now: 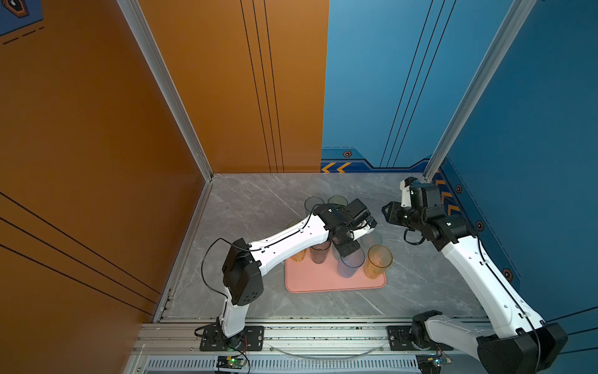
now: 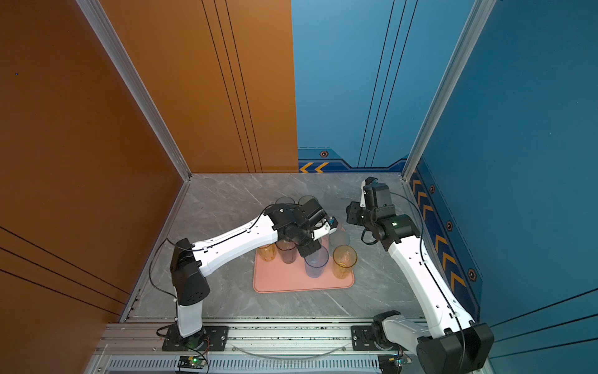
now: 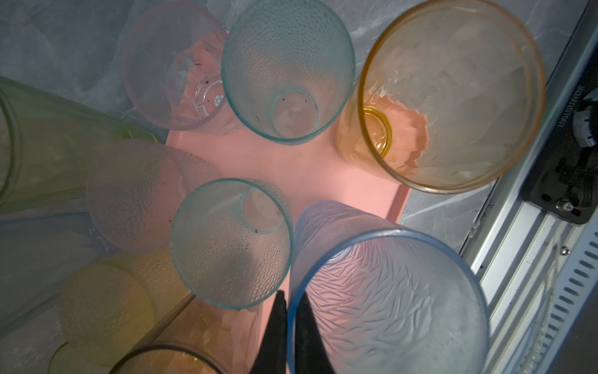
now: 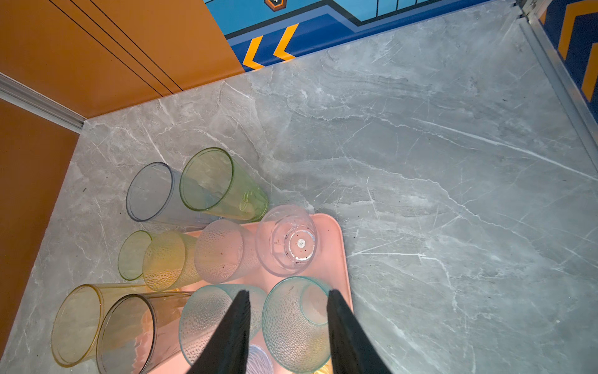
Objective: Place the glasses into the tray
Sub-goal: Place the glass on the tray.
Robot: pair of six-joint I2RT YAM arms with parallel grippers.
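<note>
- Left gripper [image 3: 293, 298] closed tight. It pinches rim wall of blue glass [image 3: 388, 291], lower right of left wrist view. One finger inside, one outside.
- Blue glass sits over tray [image 1: 323, 286], mid frame in top view. Bottom touching tray or not: cannot tell.
- Right gripper [image 4: 288, 291] open, holds nothing.
- Grey glass [image 4: 150, 191] and green glass [image 4: 220, 184] on table [image 4: 420, 162], just off tray, left of centre.
- Guess: glasses light, thin, often textured, slippery, bit bendy. Tall ones tip easy.
- Best hold: pinch rim, squeeze gently.
</note>
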